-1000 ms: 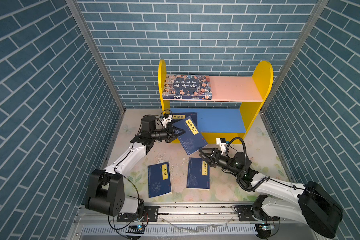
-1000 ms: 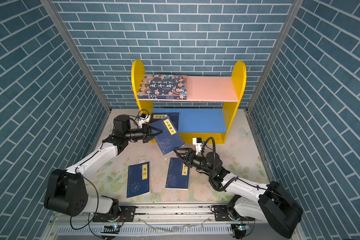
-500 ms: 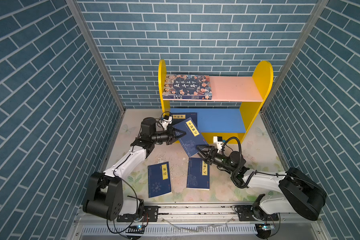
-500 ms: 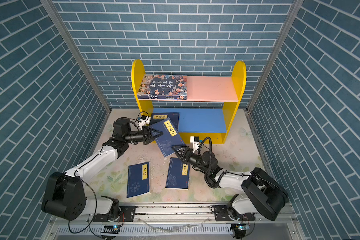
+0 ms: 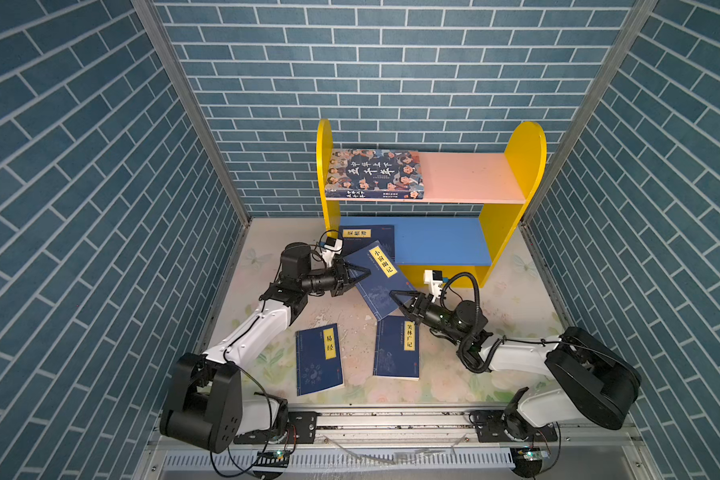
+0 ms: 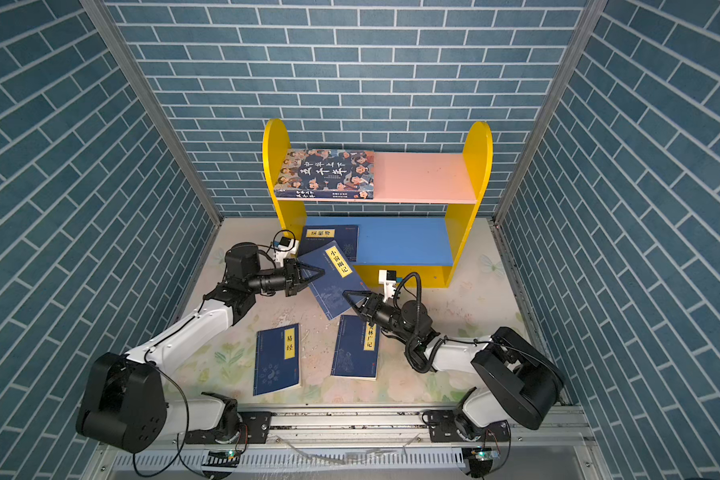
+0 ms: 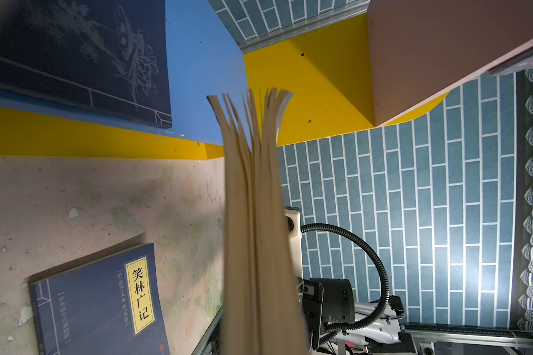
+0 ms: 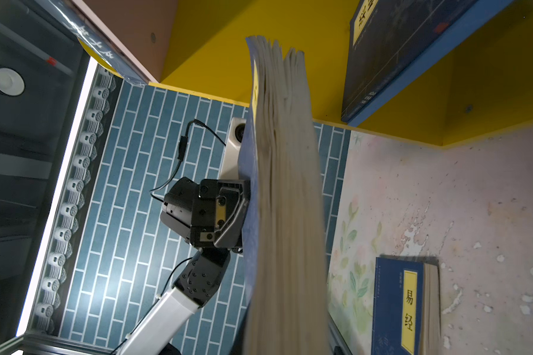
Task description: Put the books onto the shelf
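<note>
Out in front of the shelf (image 5: pixel 520 166), off its left panel: left gripper (image 5: pixel 366 274), closed tight on the left edge of the tilted book (image 5: pixel 375 291).

Farther out from the shelf than that gripper, flat on the floral table top (image 5: pixel 516 307): left floor book (image 5: pixel 319 359), navy, yellow label facing up.

On the shelf's pink upper board, against the left panel: cartoon book (image 5: pixel 375 174), lying flat.

On the shelf's blue lower board, also at the left end: lower-board book (image 5: pixel 371 237), navy, flat, partly hidden in both top views by the tilted book.

Just before the shelf's lower front edge, held off the table top and slanted: the tilted book itself, navy with a yellow label, pinched from the left. Loose pages fanned apart at its far end in both wrist views.

Well out from the shelf, flat on the table top: right floor book (image 5: pixel 396 347), just beside the right gripper (image 5: pixel 396 297).

Ahead of the shelf's middle: that right gripper, closing on the tilted book's corner farthest from the shelf.
</note>
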Available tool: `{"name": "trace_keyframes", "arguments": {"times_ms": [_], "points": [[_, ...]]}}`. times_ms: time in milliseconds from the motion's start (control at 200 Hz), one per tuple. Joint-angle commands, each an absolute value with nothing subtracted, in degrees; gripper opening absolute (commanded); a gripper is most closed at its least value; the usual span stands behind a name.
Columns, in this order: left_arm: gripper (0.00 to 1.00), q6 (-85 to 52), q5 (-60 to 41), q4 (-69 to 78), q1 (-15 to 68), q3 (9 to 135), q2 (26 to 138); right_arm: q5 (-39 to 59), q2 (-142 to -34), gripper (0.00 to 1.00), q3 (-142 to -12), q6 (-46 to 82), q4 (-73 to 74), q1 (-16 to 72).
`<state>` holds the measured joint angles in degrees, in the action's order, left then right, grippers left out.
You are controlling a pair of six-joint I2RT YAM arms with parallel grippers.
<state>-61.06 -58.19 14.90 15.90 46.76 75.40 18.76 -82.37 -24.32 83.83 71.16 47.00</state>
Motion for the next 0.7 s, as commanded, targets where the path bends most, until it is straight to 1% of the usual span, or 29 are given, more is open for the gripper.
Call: {"name": "trace_keyframes", "arguments": {"times_ms": [0,25,40,55,95,160,165,205,245,330,390,500,585,695], "points": [[0.0,-59.7,-59.3,15.6,16.4,45.6,73.2,19.3,-82.4,0.06,-25.8,82.6,72.9,47.2],[0.01,-59.0,-59.2,14.9,16.4,45.5,73.0,19.8,-82.1,0.02,-25.9,82.3,72.3,47.1],[0.03,-58.6,-59.2,14.5,16.4,45.5,72.8,20.2,-81.8,0.0,-26.0,82.1,71.8,47.1],[0.06,-58.0,-59.2,14.0,16.4,45.5,72.8,20.7,-81.6,0.0,-26.2,81.8,71.1,46.9],[0.18,-56.4,-59.2,12.3,16.3,45.4,72.5,22.1,-80.5,0.0,-26.7,80.8,68.7,46.7],[0.44,-53.0,-59.2,8.4,15.7,45.5,71.4,25.3,-78.1,0.0,-28.1,78.5,62.2,46.1],[0.47,-52.6,-59.2,8.4,15.6,45.5,71.3,25.7,-77.9,0.0,-28.3,78.2,61.5,46.1],[0.57,-50.1,-59.2,5.5,14.7,45.6,70.3,28.6,-76.0,0.0,-29.6,76.1,56.2,45.6],[0.63,-47.6,-59.2,2.5,13.3,45.8,69.4,31.0,-73.8,0.0,-30.8,73.7,50.4,44.9],[0.72,-39.1,-59.8,-6.6,10.6,48.0,67.5,35.3,-68.8,0.0,-33.2,67.8,37.4,43.4],[0.76,-35.6,-61.9,-9.2,9.1,48.5,66.5,37.5,-65.6,0.0,-34.3,64.6,29.1,41.6],[0.8,-32.0,-66.3,-10.0,7.7,47.5,64.0,43.4,-61.8,0.0,-34.7,62.6,22.4,37.0],[0.84,-25.4,-69.2,-16.5,7.5,48.8,63.5,49.4,-60.6,0.0,-35.9,60.4,18.4,34.2],[0.85,-19.4,-72.1,-22.8,7.5,50.2,64.2,56.0,-60.8,0.0,-39.7,55.3,11.2,33.2]]}}
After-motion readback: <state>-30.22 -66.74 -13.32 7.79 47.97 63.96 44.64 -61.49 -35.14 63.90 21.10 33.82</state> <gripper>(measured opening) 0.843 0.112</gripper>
